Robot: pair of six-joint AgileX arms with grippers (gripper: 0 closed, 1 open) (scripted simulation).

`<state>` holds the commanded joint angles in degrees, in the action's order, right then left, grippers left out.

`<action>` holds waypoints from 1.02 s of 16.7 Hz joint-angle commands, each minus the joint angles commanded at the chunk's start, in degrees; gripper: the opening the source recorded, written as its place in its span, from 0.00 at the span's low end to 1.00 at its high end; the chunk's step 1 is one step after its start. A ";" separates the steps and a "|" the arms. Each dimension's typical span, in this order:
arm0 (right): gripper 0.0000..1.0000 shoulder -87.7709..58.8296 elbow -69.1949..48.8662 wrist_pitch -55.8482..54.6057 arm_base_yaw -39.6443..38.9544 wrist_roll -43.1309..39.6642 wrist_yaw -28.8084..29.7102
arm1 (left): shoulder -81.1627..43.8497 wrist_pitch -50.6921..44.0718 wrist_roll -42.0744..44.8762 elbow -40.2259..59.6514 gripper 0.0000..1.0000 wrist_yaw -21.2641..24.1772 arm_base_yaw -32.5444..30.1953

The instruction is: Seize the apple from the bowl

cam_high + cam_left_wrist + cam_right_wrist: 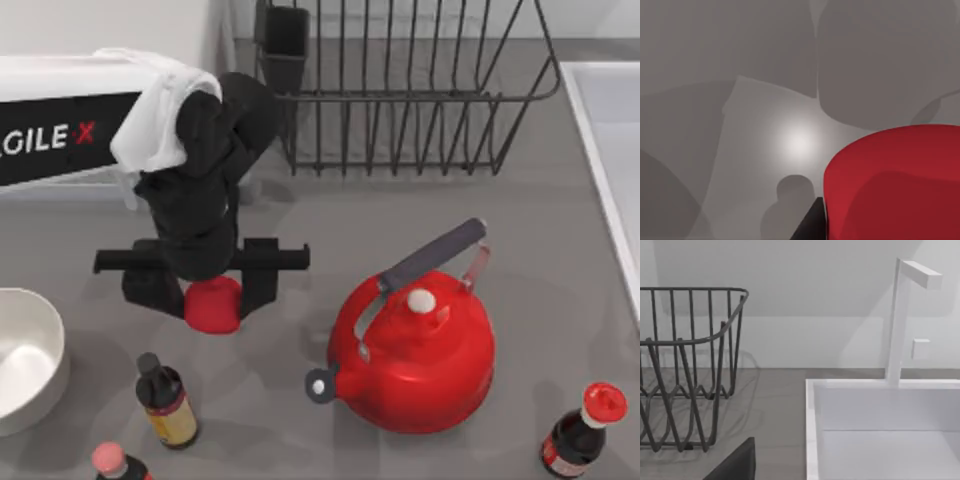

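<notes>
The apple [212, 304] sits between the fingers of the left end effector [212, 300], which is closed on it and holds it above the grey table [300, 230], well apart from the white bowl [45, 330] at the table's left edge. The bowl's pale inside has no fruit in it, so I judge the seizing done and only the carry left. In the left wrist view the apple [890, 185] bulges large and red beside one dark finger [810, 225], with the table below.

What could go wrong: the fruit is glossy and rounded, and the fingers seem to pinch it near its upper half (the arm hides the exact contact), so a jolt could let it slide out. It would then drop close to the brown sauce bottle [166, 400], and could roll against the red kettle [415, 345]. A low sideways sweep could also knock that bottle over.

The right arm is parked near the wire dish rack [685, 365] and the sink [812, 440]; whether its end effector is open or closed I cannot tell.
</notes>
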<state>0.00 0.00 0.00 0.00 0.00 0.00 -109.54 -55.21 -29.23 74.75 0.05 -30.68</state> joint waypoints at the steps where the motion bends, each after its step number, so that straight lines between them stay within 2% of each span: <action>1: 1.00 0.00 0.00 0.00 0.00 0.00 0.00 | 0.00 0.00 0.00 0.00 0.15 0.00 0.00; 12: 1.00 0.00 0.00 0.00 0.00 0.00 0.00 | 0.00 0.00 0.00 0.00 0.98 0.00 0.00; 17: 1.00 0.00 0.00 0.00 0.00 0.00 0.00 | 0.00 0.00 0.00 0.00 1.00 0.00 0.00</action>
<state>0.00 0.00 0.00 0.00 0.00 0.00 -109.54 -55.21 -29.23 74.75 0.05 -30.68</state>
